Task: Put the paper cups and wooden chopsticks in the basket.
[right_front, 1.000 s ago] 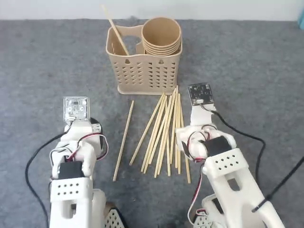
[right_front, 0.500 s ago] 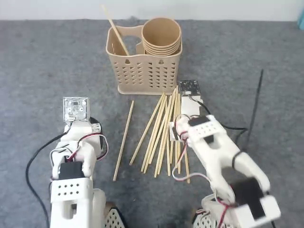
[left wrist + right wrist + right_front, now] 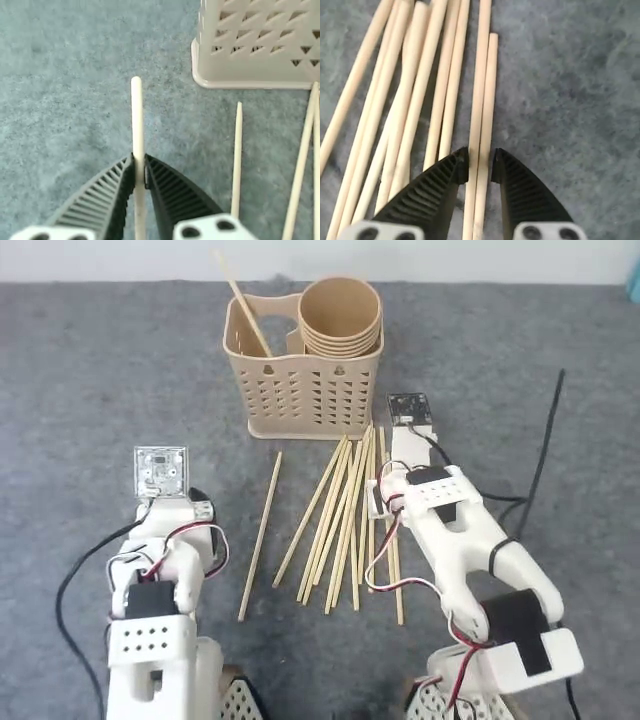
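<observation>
**Soft, even light, barely a shadow**

From above, the light is bright and diffuse across the grey felt-topped bench (image 3: 100,360), with no hot spots and no glare. The beige perforated plastic basket (image 3: 300,395) throws only a thin dark line at its foot. The stacked brown paper cups (image 3: 340,310) dim toward the bottom inside. The loose pale wooden chopsticks (image 3: 335,525) lay narrow, soft shadows.

At the left wrist, the black ribbed left gripper (image 3: 139,159) looks matte, without sheen, pinching a lone pale wooden chopstick (image 3: 136,110) that is evenly lit. At the right wrist, the black ribbed right gripper (image 3: 480,162) is just as dull, and the deepest shadows sit in the gaps between sticks.
</observation>
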Tool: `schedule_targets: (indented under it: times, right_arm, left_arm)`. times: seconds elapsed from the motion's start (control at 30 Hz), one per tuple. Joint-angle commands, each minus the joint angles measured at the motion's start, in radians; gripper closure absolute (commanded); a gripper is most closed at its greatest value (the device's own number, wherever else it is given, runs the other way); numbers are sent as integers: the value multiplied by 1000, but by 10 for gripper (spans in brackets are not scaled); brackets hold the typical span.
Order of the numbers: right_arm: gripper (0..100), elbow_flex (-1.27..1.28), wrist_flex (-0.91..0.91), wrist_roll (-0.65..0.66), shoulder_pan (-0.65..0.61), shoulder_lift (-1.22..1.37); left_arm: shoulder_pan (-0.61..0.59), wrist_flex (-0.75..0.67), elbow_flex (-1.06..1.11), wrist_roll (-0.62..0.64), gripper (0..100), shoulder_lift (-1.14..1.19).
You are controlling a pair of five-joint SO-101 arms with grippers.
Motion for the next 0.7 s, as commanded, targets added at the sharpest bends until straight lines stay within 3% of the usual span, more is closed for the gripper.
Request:
schedule_targets:
  times: [0.0, 0.67]
  right_arm:
    - [913, -54, -16, 12, 38, -4]
    - [915, -123, 7, 14, 71, 99]
  left_arm:
    - [-8, -25, -5, 2, 987, -29]
    - [-40, -23, -8, 2, 987, -31]
